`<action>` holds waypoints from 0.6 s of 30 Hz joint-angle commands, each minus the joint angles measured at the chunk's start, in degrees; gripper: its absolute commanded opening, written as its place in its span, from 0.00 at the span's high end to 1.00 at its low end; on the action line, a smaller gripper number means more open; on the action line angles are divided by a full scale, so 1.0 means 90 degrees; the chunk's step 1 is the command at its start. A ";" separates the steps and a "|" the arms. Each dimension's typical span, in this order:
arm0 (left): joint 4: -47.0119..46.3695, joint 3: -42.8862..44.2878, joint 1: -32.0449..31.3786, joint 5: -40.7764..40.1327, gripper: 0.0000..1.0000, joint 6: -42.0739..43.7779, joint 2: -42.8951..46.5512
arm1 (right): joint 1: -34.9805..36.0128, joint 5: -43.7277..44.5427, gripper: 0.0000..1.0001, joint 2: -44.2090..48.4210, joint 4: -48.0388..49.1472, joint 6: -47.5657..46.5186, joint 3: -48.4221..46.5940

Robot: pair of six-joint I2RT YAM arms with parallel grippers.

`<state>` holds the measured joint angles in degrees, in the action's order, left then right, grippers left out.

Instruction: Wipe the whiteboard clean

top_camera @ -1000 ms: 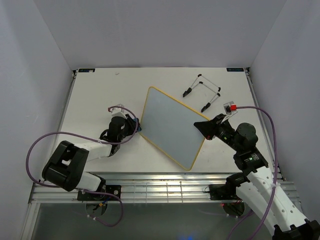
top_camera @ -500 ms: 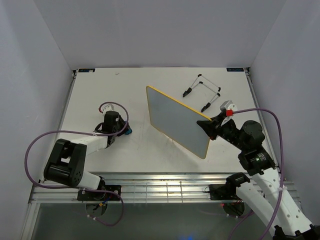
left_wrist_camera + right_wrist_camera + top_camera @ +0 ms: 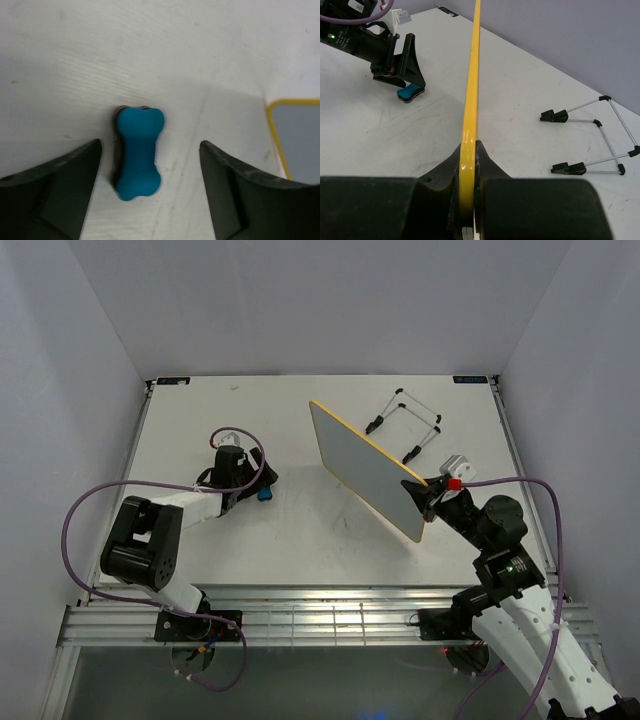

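Note:
The whiteboard (image 3: 368,466), blank white with a yellow frame, is lifted off the table and tilted steeply on edge. My right gripper (image 3: 424,499) is shut on its near right corner. In the right wrist view the yellow frame (image 3: 472,85) runs straight out from between the right gripper (image 3: 468,167) jaws. The blue bone-shaped eraser (image 3: 138,152) lies flat on the table between the fingers of my open left gripper (image 3: 150,146), touching neither. In the top view the left gripper (image 3: 254,485) stands left of the board, over the eraser (image 3: 265,494).
A silver wire stand (image 3: 405,424) lies on the table at the back right, behind the board, also seen as a wire stand (image 3: 590,135) in the right wrist view. Purple cables loop beside both arms. Walls close in the table on three sides.
The left gripper has opened and let go of the eraser, which now lies on the table. The right arm has tilted the lifted whiteboard up further and carried it right.

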<state>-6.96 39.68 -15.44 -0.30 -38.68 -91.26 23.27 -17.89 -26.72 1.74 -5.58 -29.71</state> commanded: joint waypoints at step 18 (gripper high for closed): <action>0.1690 -0.0338 -0.0218 0.0765 0.02 0.0019 0.2122 | -0.0027 0.1157 0.92 -0.0693 0.2668 -0.0102 -0.0291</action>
<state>4.47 35.03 -17.04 4.82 -39.44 -76.90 23.27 -10.85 -32.84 12.88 -4.23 -27.29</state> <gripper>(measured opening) 0.979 0.089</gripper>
